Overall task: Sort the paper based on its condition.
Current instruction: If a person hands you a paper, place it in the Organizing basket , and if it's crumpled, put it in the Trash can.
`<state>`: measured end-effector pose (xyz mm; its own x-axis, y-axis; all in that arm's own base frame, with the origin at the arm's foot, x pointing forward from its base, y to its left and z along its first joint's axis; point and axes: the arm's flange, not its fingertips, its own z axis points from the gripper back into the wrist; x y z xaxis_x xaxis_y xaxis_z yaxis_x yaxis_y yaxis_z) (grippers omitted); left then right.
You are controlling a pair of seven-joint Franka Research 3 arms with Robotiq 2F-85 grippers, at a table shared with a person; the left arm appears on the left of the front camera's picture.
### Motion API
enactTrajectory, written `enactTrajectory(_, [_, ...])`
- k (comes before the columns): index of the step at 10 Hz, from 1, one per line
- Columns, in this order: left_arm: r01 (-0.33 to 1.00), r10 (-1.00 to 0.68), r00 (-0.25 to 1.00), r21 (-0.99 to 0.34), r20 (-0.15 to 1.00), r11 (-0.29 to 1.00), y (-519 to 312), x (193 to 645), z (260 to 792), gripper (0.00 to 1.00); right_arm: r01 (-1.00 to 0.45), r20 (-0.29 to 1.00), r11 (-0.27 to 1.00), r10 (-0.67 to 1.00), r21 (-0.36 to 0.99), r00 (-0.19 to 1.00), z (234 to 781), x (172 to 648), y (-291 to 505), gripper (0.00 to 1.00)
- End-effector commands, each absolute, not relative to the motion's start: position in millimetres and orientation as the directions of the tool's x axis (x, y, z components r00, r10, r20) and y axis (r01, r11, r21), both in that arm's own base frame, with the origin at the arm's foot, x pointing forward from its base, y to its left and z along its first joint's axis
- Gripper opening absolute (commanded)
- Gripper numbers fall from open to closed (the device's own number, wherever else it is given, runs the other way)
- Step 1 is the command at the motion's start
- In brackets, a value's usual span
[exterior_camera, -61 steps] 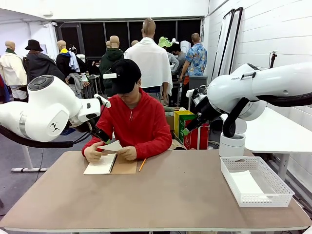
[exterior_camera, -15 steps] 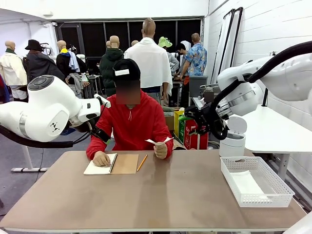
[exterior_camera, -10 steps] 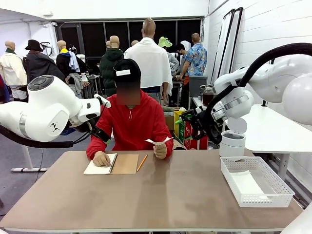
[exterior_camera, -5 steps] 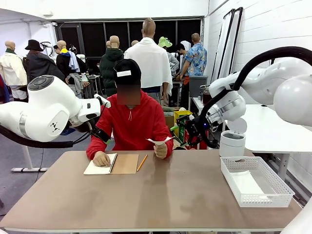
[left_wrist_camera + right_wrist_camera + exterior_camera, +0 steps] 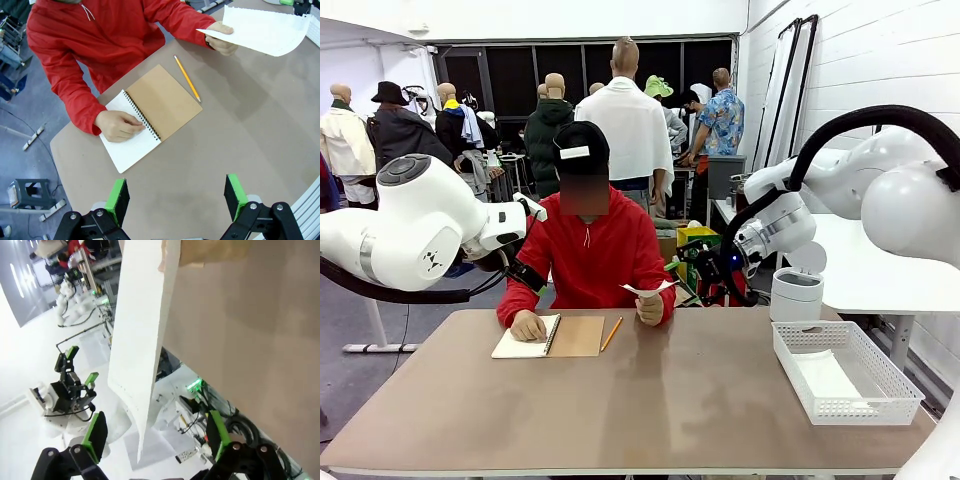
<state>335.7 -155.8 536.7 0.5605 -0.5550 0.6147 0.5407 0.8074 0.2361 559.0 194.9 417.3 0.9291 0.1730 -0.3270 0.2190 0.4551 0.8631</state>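
Note:
Across the table, a person in a red hoodie holds out one sheet of white paper [image 5: 646, 289] in one hand; it also shows at the top right of the left wrist view [image 5: 265, 30]. My right gripper [image 5: 682, 276] is open just right of the sheet. In the right wrist view the paper [image 5: 142, 340] hangs edge-on, its free edge reaching down between the spread green fingers of that gripper [image 5: 156, 435]. My left gripper [image 5: 176, 200] is open high above the table's near left part, holding nothing.
A spiral notebook [image 5: 545, 337] lies open under the person's other hand [image 5: 120, 125], with a yellow pencil [image 5: 612, 336] beside it. A white basket [image 5: 865, 405] with a flat white sheet inside stands at the table's right edge. A white bin [image 5: 796, 296] stands behind it.
My right arm has swung down and to the left, bringing its open gripper up to the sheet that the person holds out. The left arm has stayed still; the person's hands have moved apart, one now holding out the sheet.

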Motion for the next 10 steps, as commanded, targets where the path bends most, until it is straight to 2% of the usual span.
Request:
enactTrajectory(1, [0.542,-0.559,0.560,0.239,0.612,0.806,-155.3,335.5,536.4,1.00,0.285,-0.393,0.433,0.182,0.855,0.901,421.4,572.4,197.8,1.00])
enactTrajectory(3, [0.542,-0.559,0.560,0.239,0.612,0.806,-155.3,335.5,536.4,1.00,0.321,-0.427,0.416,0.192,0.851,0.883,418.5,573.0,201.5,0.60])
enactTrajectory(7, [0.542,-0.559,0.560,0.239,0.612,0.806,-155.3,335.5,536.4,1.00,0.334,-0.458,0.435,0.218,0.836,0.862,411.1,572.8,212.6,0.60])
enactTrajectory(8, [0.542,-0.559,0.560,0.239,0.612,0.806,-155.3,335.5,536.4,1.00,0.333,-0.453,0.436,0.208,0.836,0.867,410.6,573.2,212.4,0.44])
enactTrajectory(9, [0.542,-0.559,0.560,0.239,0.612,0.806,-155.3,335.5,536.4,1.00,0.349,-0.460,0.429,0.186,0.833,0.868,409.3,577.0,209.5,0.24])
enactTrajectory(10, [0.542,-0.559,0.560,0.239,0.612,0.806,-155.3,335.5,536.4,1.00,0.364,-0.466,0.426,0.161,0.828,0.870,407.0,581.3,206.4,0.22])
